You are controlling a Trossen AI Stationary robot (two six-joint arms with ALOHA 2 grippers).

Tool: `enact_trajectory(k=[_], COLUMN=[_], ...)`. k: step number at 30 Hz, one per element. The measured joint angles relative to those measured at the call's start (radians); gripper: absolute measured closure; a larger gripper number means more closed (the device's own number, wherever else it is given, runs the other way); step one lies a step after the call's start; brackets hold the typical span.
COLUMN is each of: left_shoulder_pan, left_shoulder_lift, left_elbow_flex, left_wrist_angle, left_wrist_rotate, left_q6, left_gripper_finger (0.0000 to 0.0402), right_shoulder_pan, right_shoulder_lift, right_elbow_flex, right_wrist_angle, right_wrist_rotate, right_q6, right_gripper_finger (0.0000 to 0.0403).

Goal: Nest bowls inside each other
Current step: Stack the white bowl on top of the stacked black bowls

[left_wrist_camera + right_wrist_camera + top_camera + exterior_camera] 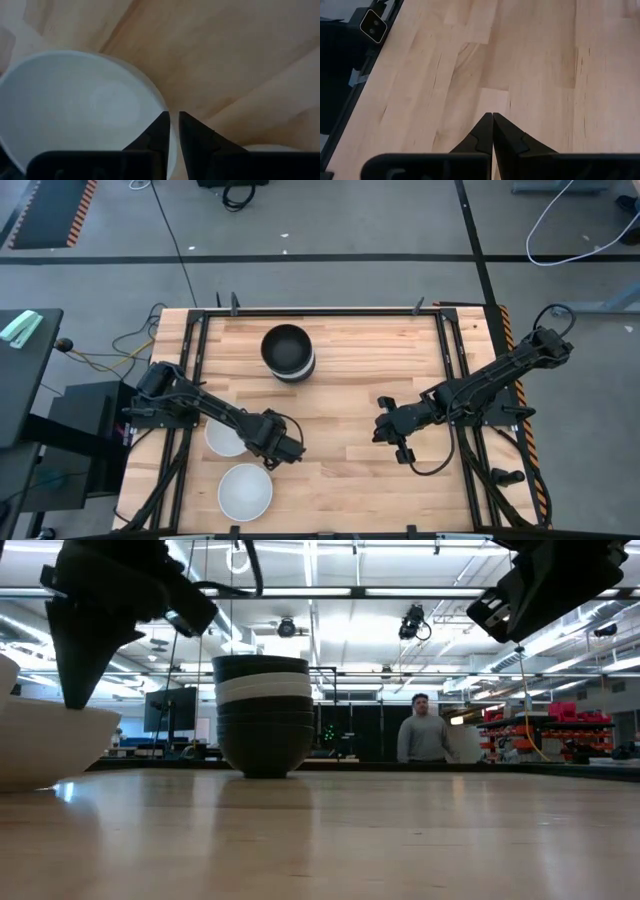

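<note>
A stack of nested bowls (pixel 288 352) (pixel 262 715), black on top with a white one among black ones, stands on its base toward the table's far side. Two white bowls sit on the left: one (pixel 222 440) (pixel 45 745) (pixel 85 107) partly under my left arm, the other (pixel 245 491) (pixel 270 148) nearer the near edge. My left gripper (pixel 272 446) (pixel 173 120) is at the first white bowl's rim, shut on it. My right gripper (pixel 385 428) (pixel 492 117) hovers shut over bare wood right of centre. My left gripper holds the white bowl by its rim (pixel 168 107), on the side facing the table's middle, one finger (pixel 159 131) inside the bowl and one (pixel 192 132) outside. The fingers come from above, pointing down (pixel 75 685). The bowl's base seems to rest on the table.
Bare wood lies between the stack and the two white bowls and across the table's middle and right. Dark metal rails (pixel 455 360) frame the table. A person (pixel 425 735) stands far off in the room behind.
</note>
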Motion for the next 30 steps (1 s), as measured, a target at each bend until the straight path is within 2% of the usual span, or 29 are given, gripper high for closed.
enact_trajectory(k=[12,26,30], left_shoulder_pan=[0.011,0.011,0.01], left_shoulder_lift=[0.0,0.0,0.001], left_elbow_flex=[-0.101,-0.091,-0.054], left_wrist_angle=[-0.048,-0.154,-0.21], left_wrist_rotate=[0.012,0.008,-0.032], left_q6=[-0.079,-0.135,-0.155], left_gripper_finger=[0.0348,0.0329,0.032], right_shoulder_pan=[0.0,0.0,0.0], right_shoulder_lift=[0.0,0.0,0.0], right_elbow_flex=[0.0,0.0,0.0], right_wrist_angle=[0.0,0.0,0.0], right_wrist_rotate=[0.0,0.0,0.0], right_q6=[0.0,0.0,0.0], right_gripper_finger=[0.0385,0.0385,0.0385])
